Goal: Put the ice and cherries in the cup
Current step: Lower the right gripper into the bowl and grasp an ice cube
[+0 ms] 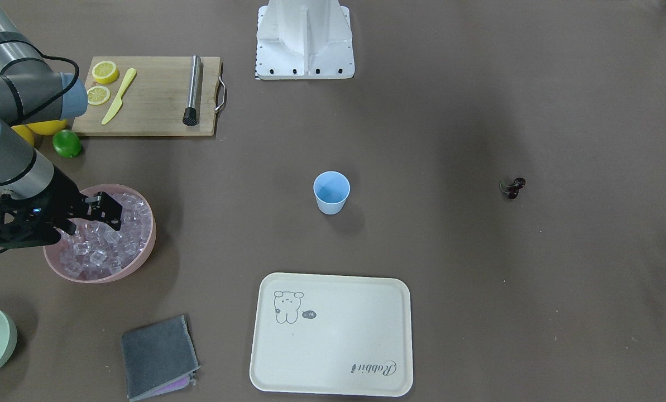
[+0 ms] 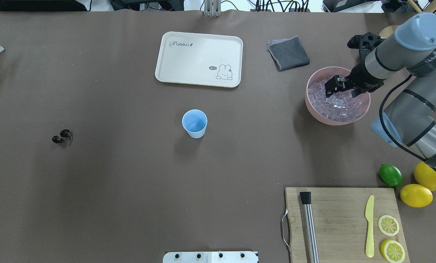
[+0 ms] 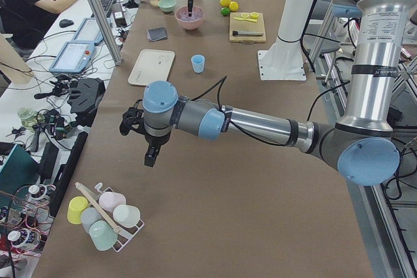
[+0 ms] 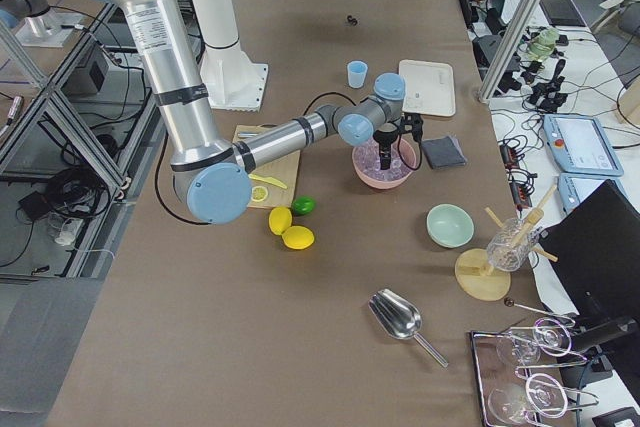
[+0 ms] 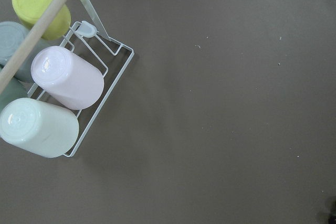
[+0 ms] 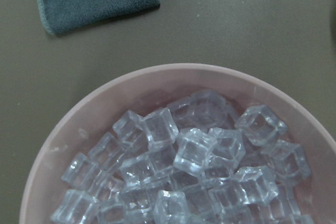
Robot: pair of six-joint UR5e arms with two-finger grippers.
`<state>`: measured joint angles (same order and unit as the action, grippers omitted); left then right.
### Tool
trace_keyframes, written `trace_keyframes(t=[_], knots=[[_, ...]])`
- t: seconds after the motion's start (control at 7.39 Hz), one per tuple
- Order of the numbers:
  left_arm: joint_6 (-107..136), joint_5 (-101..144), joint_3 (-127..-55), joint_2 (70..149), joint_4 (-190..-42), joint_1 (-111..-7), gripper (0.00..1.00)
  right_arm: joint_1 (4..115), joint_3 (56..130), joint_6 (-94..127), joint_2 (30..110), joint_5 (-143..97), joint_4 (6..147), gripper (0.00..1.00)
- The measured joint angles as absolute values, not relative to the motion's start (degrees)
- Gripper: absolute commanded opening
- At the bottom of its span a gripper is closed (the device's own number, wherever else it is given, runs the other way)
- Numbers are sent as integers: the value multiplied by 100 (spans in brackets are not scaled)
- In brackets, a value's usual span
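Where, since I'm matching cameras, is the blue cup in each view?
Front-facing: cup dead centre.
Overhead: cup centre.
Exterior left: cup upper middle.
Exterior right: cup top, middle.
Left wrist: absent.
Right wrist: absent.
Landmark: cream tray near it, in all four exterior views.

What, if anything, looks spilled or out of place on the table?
Nothing stands out. The ice sits inside the pink bowl, the blue cup stands upright and empty, the cherries lie alone on the table.

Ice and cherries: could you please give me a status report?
Right end effector open over ice. Left end effector unclear. Cup empty, unobstructed. Cherries untouched.
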<state>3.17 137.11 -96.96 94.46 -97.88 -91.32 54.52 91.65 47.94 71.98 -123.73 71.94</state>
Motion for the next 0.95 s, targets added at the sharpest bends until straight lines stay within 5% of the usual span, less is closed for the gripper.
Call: trace_keyframes(t=[0.27, 0.41, 0.54, 0.95], knots=[[316, 13711, -9695, 9441, -9791, -9132, 98, 5362, 9027, 4851, 7175, -12300, 7167, 73], [314, 13711, -9695, 9441, -9791, -9132, 98, 5318, 8983, 4885, 7168, -12254, 7164, 55], [313, 13711, -9695, 9442, -9795, -9132, 98, 5280, 8957, 4929, 7167, -12211, 7164, 23], [315, 13711, -9675, 9451, -9813, -9132, 98, 5250, 8938, 4970, 7176, -12152, 7163, 16]])
